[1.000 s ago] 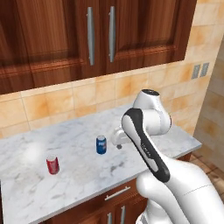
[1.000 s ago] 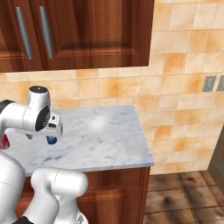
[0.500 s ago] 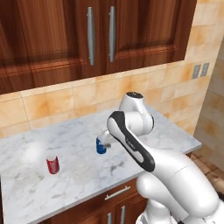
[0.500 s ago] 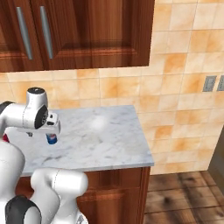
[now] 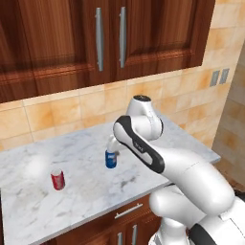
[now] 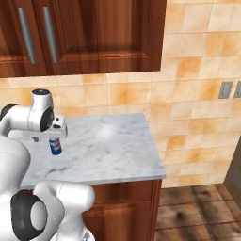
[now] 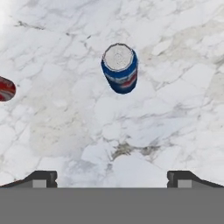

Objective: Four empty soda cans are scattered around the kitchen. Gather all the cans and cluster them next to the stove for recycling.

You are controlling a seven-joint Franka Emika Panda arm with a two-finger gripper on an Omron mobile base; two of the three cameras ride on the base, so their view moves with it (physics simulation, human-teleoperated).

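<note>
A blue soda can [image 5: 111, 159] with a pale band stands upright on the marble counter [image 5: 72, 143]. My gripper [image 5: 113, 144] hangs higher than it and off to one side, pointing down. From the other side, the same blue can [image 6: 55, 147] shows under the white hand [image 6: 58, 131]. The hand view looks down on the blue can's top [image 7: 119, 69], well ahead of my gripper [image 7: 111, 180], whose tips stand wide apart with nothing between them. A red soda can [image 5: 58, 180] stands to the left, also at the edge [image 7: 5, 89] of the hand view. The stove is out of view.
Reddish-brown wall cabinets [image 5: 110, 38] with long metal handles hang over the counter against a tan tiled wall. The counter ends at its right edge [image 6: 157, 155], with wood floor [image 6: 197, 207] beyond. Wall outlets [image 5: 218, 77] sit at the right.
The arm has swung left, bringing the hand from right of the blue can to a spot higher than it and off to one side. The jaws stay wide. Both cans stand where they were.
</note>
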